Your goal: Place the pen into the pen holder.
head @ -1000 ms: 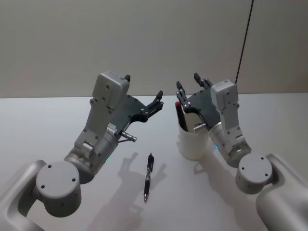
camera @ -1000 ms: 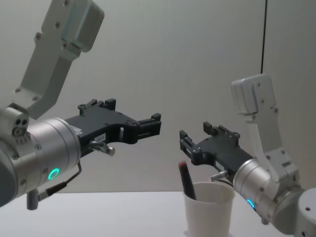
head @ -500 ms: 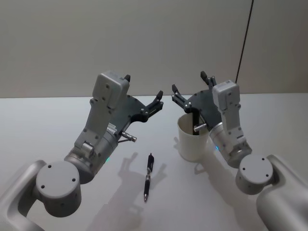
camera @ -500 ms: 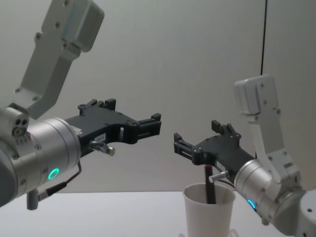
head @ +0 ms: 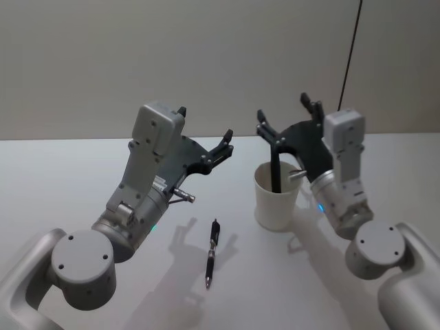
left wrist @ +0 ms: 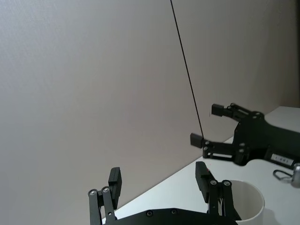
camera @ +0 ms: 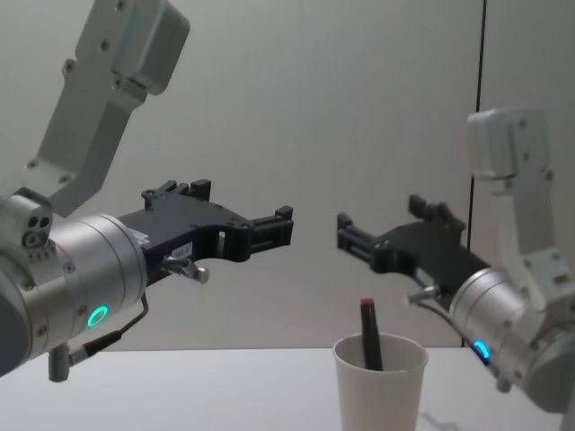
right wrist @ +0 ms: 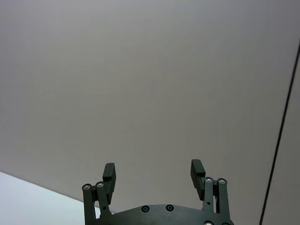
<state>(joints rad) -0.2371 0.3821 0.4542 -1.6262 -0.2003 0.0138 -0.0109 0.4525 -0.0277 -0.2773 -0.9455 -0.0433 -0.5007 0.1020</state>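
A white paper cup, the pen holder [head: 276, 199] [camera: 379, 388] [left wrist: 248, 200], stands on the table right of centre. A dark pen [head: 275, 170] with a red top [camera: 369, 334] stands in it, leaning on the rim. A second dark pen [head: 212, 253] lies flat on the table in front of the cup and to its left. My right gripper [head: 283, 110] [camera: 382, 224] [right wrist: 153, 169] [left wrist: 206, 124] hovers open just above and behind the cup, holding nothing. My left gripper [head: 204, 124] [camera: 269, 229] [left wrist: 159, 178] hangs open in the air left of the cup.
The grey table [head: 69, 179] runs back to a plain wall. A thin black cable [head: 349, 55] hangs down the wall at the right, behind my right arm.
My right gripper opened and let go of the pen, which dropped upright into the cup. That gripper then rose and drew back to the right. The left arm stayed still.
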